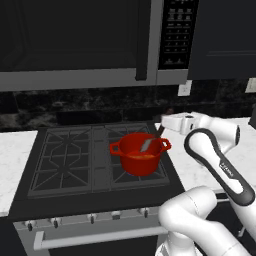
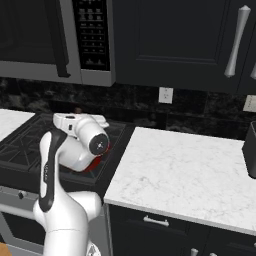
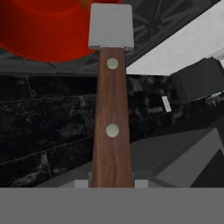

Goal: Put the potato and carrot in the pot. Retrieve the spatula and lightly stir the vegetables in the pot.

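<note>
The red pot point(image 1: 131, 161) stands on the stove's front right burner. My gripper point(image 1: 166, 122) hangs over the pot's right rim, shut on the spatula's brown handle point(image 3: 111, 131). The spatula point(image 1: 148, 143) slants down to the left, and its grey blade point(image 3: 110, 26) is inside the pot point(image 3: 39, 30). A pale yellow-orange patch point(image 1: 142, 156) lies on the pot's bottom; I cannot tell potato from carrot there. In the hand view an orange bit point(image 3: 84, 3) shows beside the blade. In the right base view my arm hides most of the pot point(image 2: 93, 165).
The black gas stove point(image 1: 65, 160) has grates to the pot's left. A microwave point(image 1: 80, 40) hangs close above it. White marble counter point(image 2: 185, 175) runs to the right, with a dark block point(image 2: 251, 150) at its far right. Dark cabinets point(image 2: 175, 40) hang above.
</note>
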### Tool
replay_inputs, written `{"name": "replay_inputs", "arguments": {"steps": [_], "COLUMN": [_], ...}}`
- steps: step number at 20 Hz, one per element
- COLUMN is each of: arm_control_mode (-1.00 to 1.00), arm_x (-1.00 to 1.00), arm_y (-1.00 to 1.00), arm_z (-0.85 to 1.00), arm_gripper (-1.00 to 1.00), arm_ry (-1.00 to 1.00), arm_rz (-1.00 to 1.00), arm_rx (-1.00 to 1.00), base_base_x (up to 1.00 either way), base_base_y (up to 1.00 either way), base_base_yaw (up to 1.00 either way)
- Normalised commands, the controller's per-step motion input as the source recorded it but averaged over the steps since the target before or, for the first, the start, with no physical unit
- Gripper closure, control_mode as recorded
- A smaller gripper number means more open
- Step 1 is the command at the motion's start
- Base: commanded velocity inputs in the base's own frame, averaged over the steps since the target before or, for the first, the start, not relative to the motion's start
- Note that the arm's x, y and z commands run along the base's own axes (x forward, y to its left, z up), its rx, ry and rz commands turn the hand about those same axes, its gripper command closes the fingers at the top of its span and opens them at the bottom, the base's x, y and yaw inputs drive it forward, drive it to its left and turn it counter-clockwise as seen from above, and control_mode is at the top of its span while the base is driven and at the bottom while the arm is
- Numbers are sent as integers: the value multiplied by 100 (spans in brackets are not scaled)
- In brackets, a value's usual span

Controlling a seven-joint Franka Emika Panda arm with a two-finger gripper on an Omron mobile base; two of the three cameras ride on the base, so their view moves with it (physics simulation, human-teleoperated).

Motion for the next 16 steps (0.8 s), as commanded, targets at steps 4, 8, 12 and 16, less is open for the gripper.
{"name": "replay_inputs", "arguments": {"steps": [4,8,12,16], "arm_control_mode": [-100,-100,-100,-100], "arm_x": [2,11,19,9], "arm_y": [-13,-6,0,3], "arm_z": [-6,-7,-8,-18], "arm_gripper": [100,100,100,100], "arm_ry": [3,1,3,1], "arm_rz": [-2,-5,-10,-11], "arm_rx": [-1,-4,-7,-11], "base_base_x": [0,0,0,0], "base_base_y": [0,0,0,0], "base_base_yaw": [0,0,0,0]}}
